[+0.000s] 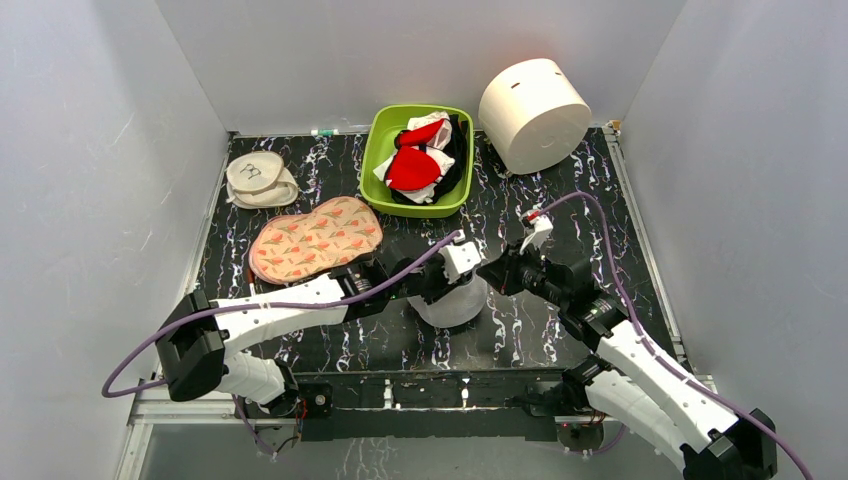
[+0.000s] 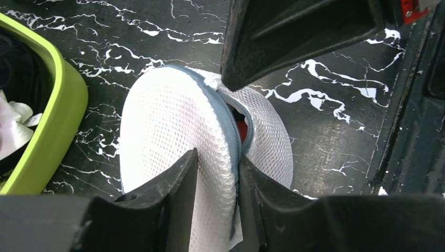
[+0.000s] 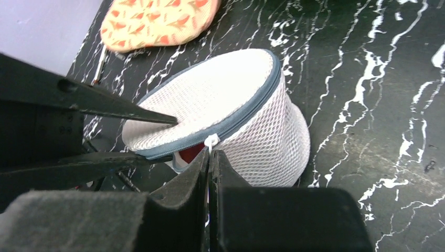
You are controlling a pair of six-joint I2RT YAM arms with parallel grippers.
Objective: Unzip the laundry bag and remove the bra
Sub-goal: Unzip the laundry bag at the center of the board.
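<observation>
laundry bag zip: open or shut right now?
Partly open. Both wrist views show a gap in the laundry bag zip, red inside; the rest looks closed.

The laundry bag (image 3: 231,100) is white mesh with a grey-blue zip rim; the bra (image 2: 242,128) shows dark red through the gap; the table (image 3: 367,105) is black with white marble veins; the tub (image 1: 380,150) is lime green; the pouch (image 1: 315,238) is peach with orange-red flowers.

The bra (image 2: 243,130) is mostly hidden inside the laundry bag (image 2: 162,126).
</observation>
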